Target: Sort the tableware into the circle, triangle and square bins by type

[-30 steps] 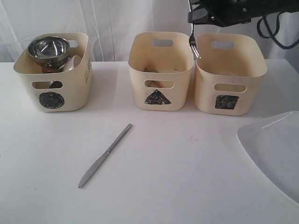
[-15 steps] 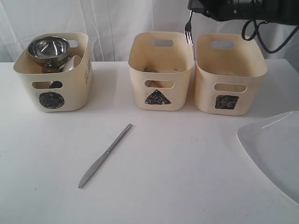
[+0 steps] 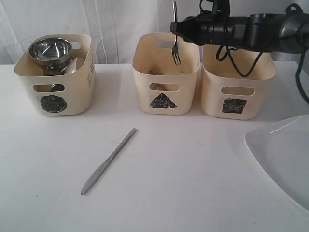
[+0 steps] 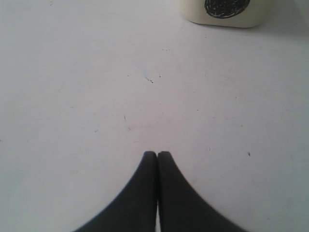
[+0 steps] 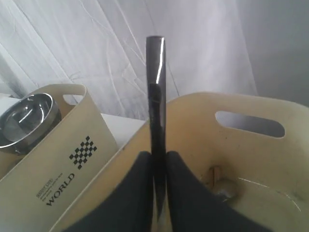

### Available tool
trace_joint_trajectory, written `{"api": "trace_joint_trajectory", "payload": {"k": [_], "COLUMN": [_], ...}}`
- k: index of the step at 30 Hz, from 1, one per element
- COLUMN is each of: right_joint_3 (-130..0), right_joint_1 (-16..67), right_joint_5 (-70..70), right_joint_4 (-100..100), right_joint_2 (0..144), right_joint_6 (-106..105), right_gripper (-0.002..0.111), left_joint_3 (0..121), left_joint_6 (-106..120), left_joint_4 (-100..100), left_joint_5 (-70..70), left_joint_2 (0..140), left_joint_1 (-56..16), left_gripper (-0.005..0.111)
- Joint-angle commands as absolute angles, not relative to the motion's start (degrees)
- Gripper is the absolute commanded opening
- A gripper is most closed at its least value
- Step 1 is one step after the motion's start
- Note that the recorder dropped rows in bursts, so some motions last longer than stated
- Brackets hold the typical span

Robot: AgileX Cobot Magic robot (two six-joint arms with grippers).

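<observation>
As the sorting stands, one item is in hand. Item: steel fork (image 3: 176, 43), clamped in my right gripper (image 3: 175, 27); long axis vertical, tines down. Position: over the mouth of the cream bin marked with a black triangle (image 3: 145, 77), tines seen against its inner back wall, on the side toward the square-marked bin (image 3: 212, 92). Coming move, as I judge it: straight down, then let go. Other arm: my left gripper (image 4: 157, 157), tips pressed together on nothing, low over the white table (image 4: 72, 96), circle-marked bin (image 4: 260, 14) close ahead. Outstanding: steel table knife (image 3: 109, 160), lying diagonally on the table, probably nearer my left arm; large white squarish plate (image 3: 285, 154), nearer my right.
</observation>
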State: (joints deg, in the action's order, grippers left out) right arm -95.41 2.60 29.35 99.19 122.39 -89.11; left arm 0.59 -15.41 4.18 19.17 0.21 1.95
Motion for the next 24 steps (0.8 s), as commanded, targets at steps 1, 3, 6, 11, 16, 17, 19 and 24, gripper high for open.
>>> {"api": "trace_joint_trajectory", "payload": {"k": [1,3,6,11,16,17,19,24], "right_joint_3": [-96.0,-96.0,-96.0,-96.0,-96.0,-95.9,-95.6,-90.9], "right_joint_1": [2.8,2.8,2.8,2.8,4.0,5.0,6.8,15.4], "right_joint_5": [30.3,31.1,34.3,39.9,48.1,50.9,54.0,57.4], "right_joint_4": [99.9,99.9,99.9,89.3,64.5,60.1,55.2,53.6], "right_joint_2": [122.8,122.8,121.9,118.2,114.1,113.6,113.7,114.4], "right_joint_6": [-89.8,-89.8,-89.4,-80.0,-63.0,-61.1,-57.2,-54.1], "right_gripper": [0.026,0.031,0.031,0.029,0.001,0.0,0.0,0.0], "left_joint_3": [0.0,0.0,0.0,0.0,0.0,0.0,0.0,0.0], "left_joint_6": [-15.2,-15.2,-15.2,-15.2,-15.2,-15.2,-15.2,-15.2], "left_joint_4": [3.9,3.9,3.9,3.9,3.9,3.9,3.9,3.9], "left_joint_5": [20.1,20.1,20.1,20.1,20.1,20.1,20.1,20.1], "left_joint_2": [0.0,0.0,0.0,0.0,0.0,0.0,0.0,0.0], "left_joint_1": [1.8,1.8,1.8,1.8,1.8,1.8,1.8,1.8], "left_gripper": [0.0,0.0,0.0,0.0,0.0,0.0,0.0,0.0]}}
